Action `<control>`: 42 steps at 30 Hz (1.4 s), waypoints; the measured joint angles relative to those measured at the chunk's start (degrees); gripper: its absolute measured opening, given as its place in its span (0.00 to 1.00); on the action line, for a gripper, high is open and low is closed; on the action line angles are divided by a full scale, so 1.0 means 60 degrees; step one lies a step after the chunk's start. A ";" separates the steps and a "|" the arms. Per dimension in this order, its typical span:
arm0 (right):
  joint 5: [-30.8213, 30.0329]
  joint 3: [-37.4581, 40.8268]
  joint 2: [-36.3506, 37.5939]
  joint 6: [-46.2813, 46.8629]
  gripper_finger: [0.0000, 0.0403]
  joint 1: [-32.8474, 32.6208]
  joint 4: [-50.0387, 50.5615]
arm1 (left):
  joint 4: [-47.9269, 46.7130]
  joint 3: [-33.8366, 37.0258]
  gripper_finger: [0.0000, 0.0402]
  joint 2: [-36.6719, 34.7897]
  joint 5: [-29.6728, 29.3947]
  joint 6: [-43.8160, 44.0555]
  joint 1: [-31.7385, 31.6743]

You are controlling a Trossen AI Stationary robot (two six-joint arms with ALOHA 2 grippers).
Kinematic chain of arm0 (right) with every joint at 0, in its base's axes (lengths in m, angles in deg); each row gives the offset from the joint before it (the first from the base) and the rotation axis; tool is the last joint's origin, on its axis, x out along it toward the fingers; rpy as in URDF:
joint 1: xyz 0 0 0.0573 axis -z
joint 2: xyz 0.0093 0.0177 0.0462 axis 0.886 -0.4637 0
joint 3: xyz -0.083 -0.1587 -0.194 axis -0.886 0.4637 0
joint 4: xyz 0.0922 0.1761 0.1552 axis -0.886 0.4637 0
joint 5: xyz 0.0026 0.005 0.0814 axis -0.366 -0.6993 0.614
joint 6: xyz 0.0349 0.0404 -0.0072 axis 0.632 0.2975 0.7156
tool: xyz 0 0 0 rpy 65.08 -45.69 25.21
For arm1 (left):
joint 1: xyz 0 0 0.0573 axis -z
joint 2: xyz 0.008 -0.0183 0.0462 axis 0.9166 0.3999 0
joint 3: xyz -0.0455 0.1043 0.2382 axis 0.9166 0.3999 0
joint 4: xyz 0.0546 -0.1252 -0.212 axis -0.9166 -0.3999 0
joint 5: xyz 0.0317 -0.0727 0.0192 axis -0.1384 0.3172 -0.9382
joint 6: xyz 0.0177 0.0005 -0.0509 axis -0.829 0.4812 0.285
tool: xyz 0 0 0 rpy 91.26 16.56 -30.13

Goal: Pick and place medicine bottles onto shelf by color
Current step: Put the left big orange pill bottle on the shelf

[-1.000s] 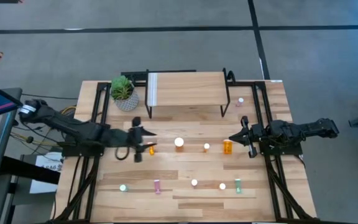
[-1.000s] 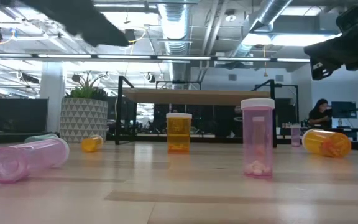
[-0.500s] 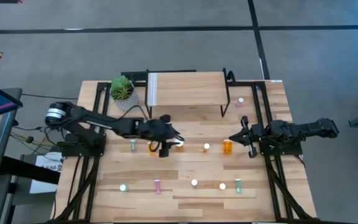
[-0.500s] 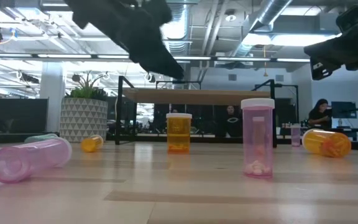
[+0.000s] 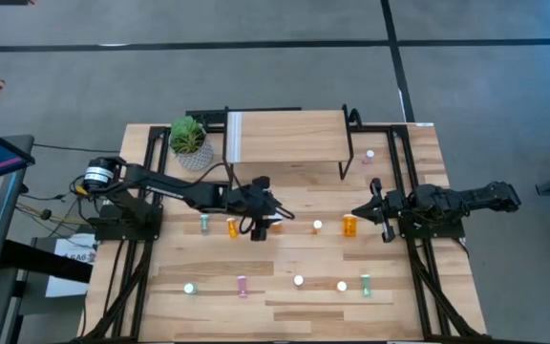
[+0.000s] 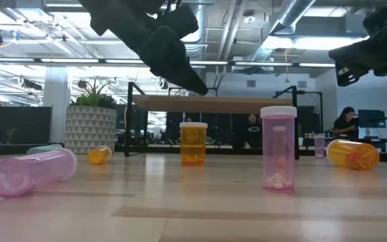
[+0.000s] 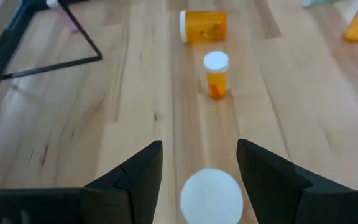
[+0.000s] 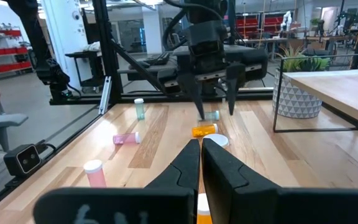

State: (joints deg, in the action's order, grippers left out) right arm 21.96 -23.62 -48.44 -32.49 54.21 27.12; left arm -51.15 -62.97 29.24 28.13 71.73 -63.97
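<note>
High view: left gripper [image 5: 267,225] reaches out over mid-surface [image 5: 285,263], fingers spread on either side of an upright white-capped bottle [image 5: 274,221], nothing clamped. A small orange bottle [image 5: 232,227] and a teal bottle [image 5: 204,224] sit just beside the arm. Right gripper [image 5: 359,214] waits at the right side, fingers pressed together, empty, with an orange bottle [image 5: 349,225] close in front. Shelf [image 5: 285,137] stands at the far edge, top bare; potted plant [image 5: 190,142] to its left. Further bottles lie along the near edge, incl. pink [image 5: 242,286] and teal [image 5: 366,284].

Low view: left gripper hangs above an upright orange bottle [image 6: 193,143], not touching it. Upright pink bottle [image 6: 279,149] and a pink one on its side [image 6: 29,172] are nearest the camera. A person sits in the room behind.

Left wrist view: fingers [image 7: 138,177] wide apart, white cap [image 7: 211,194] between them, gap either side. Beyond: an upright orange bottle [image 7: 216,75], then a larger one on its side [image 7: 202,26].

Right wrist view: fingers [image 8: 188,163] closed, holding nothing. Left gripper visible farther off, jaws apart.
</note>
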 joint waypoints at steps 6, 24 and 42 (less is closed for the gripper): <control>0.0000 0.0000 0.0001 -0.0001 0.11 0.0000 -0.0004 | -0.0212 0.0000 0.49 0.0000 -0.0069 0.0226 0.0010; 0.0000 0.0000 -0.0002 0.0002 0.11 0.0000 -0.0007 | -0.1563 -0.0629 0.82 0.0410 0.1292 0.0740 -0.0579; 0.0000 0.0000 -0.0003 0.0001 0.11 0.0002 -0.0007 | -0.2297 -0.0849 0.80 0.1140 0.1254 0.0693 -0.0678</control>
State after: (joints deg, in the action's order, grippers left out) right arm 21.95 -23.62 -48.46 -32.49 54.23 27.08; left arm -64.93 -68.07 36.08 35.65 75.89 -68.04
